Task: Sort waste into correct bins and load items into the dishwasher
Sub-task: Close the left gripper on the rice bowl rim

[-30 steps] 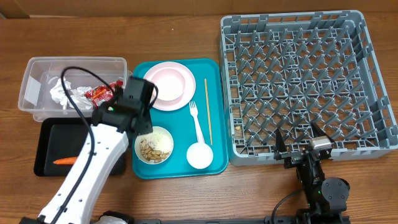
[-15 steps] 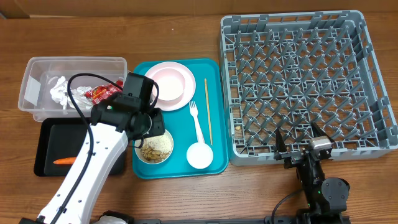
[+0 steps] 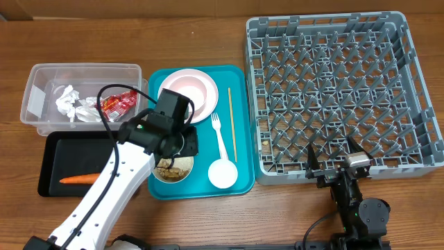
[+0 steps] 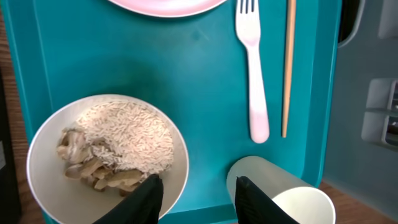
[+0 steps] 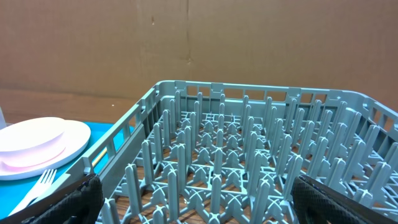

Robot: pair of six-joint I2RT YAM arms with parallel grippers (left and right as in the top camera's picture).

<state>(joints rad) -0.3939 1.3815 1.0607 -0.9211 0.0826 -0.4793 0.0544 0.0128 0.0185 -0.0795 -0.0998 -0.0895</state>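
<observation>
Directly under the left pincer (image 4: 199, 196) sits the round white bowl (image 4: 40, 180). Its smooth rim passes between the two black fingers (image 4: 149, 199), which stand partly apart. One is over the heaped grainy rice and brown scraps (image 4: 124, 143); the other is outside, just beside the cylindrical white cup (image 4: 292, 202). Whether either finger touches the rim cannot be told. Ahead of this pincer, on the glossy teal tray (image 4: 124, 56), lie the white plastic fork (image 4: 252, 74), the thin wooden chopstick (image 4: 288, 68) and the pink plate (image 4: 168, 5). The right pincer (image 5: 199, 199), spread wide and empty, faces the grey pegged dish rack (image 5: 249, 155).
</observation>
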